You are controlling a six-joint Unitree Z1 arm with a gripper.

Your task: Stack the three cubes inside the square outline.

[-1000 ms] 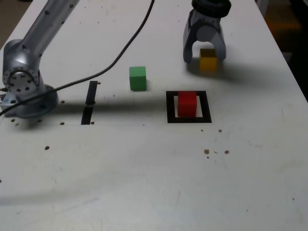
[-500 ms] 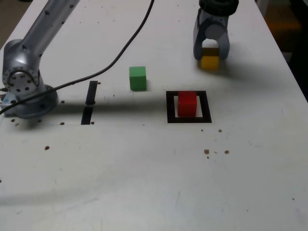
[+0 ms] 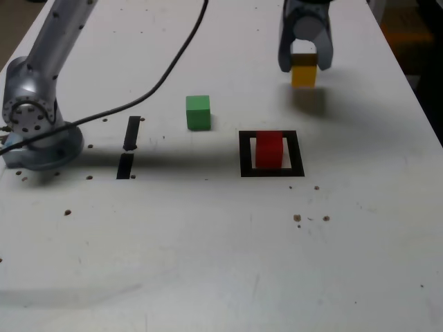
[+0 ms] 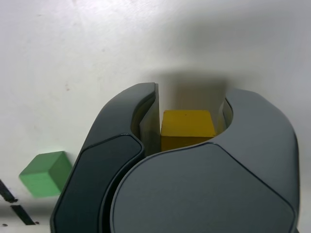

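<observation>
My gripper (image 3: 304, 63) is shut on the yellow cube (image 3: 304, 74), holding it a little above the table at the far right of the exterior view, with its shadow on the surface below. In the wrist view the yellow cube (image 4: 187, 128) sits between the dark fingers (image 4: 146, 114). The red cube (image 3: 269, 149) stands inside the black square outline (image 3: 244, 153), nearer the camera than the gripper. The green cube (image 3: 198, 112) rests on the table to the exterior view's left of the outline, and shows as well in the wrist view as a green cube (image 4: 44, 173).
The arm's silver base (image 3: 34, 117) stands at the exterior view's left, with a black cable (image 3: 163, 76) trailing across the white table. Two short black strips (image 3: 129, 146) lie beside the base. Small brown specks (image 3: 297, 218) dot the near surface.
The gripper closed around the yellow cube, then lifted it off the table. The red and green cubes have not moved.
</observation>
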